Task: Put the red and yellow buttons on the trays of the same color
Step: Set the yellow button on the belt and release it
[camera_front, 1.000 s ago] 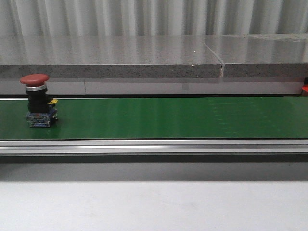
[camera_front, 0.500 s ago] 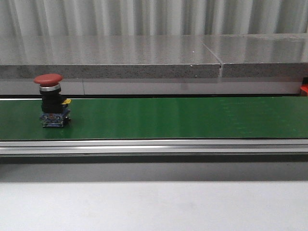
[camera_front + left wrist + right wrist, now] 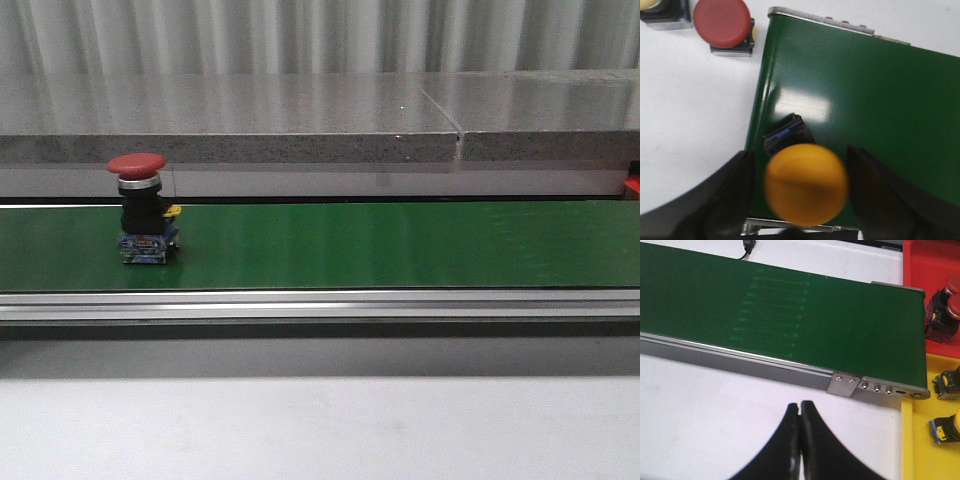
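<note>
A red button [image 3: 139,208] stands upright on the green conveyor belt [image 3: 400,245] at the left in the front view. In the left wrist view a yellow button [image 3: 806,184] stands on the belt [image 3: 865,90] near its end. My left gripper [image 3: 800,152] is open around it, one finger on each side with a thin gap. My right gripper [image 3: 800,404] is shut and holds nothing, over the white table just short of the belt's other end. The red tray [image 3: 925,260] holds red buttons [image 3: 944,305]. The yellow tray [image 3: 920,450] holds yellow buttons [image 3: 946,430].
A loose red button [image 3: 723,24] and part of a yellow one [image 3: 655,7] stand on the white table beside the belt's end. The belt's aluminium side rail [image 3: 320,303] runs along its near edge. A grey ledge [image 3: 300,115] lies behind it.
In the front view the red button has travelled to the right along the belt, still upright.
</note>
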